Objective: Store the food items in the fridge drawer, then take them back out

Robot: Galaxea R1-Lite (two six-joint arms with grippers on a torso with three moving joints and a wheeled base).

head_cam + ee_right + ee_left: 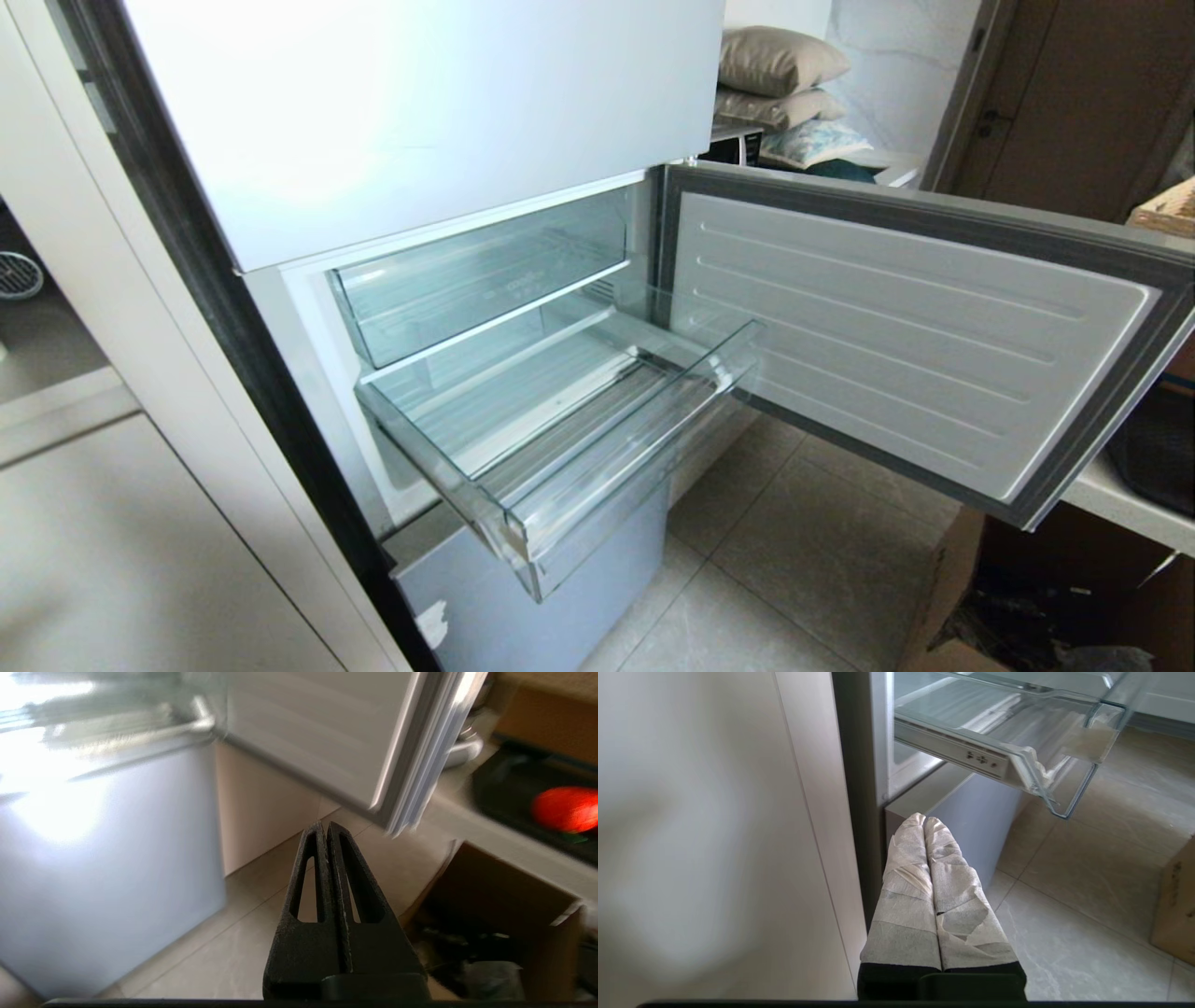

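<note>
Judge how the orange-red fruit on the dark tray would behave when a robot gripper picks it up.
The orange-red fruit looks round, so it would probably roll if nudged on its dark tray. Its skin seems smooth and glossy, so closing jaws might slip off its curve. It may bruise if squeezed hard, though its firmness cannot be told here.

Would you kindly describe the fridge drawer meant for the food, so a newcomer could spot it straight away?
Start at the fridge with its white ribbed door swung open. Inside are two clear plastic bins, one above the other. The drawer is the lower one, pulled out over the tiled floor and empty, while the upper bin stays pushed in.
</note>
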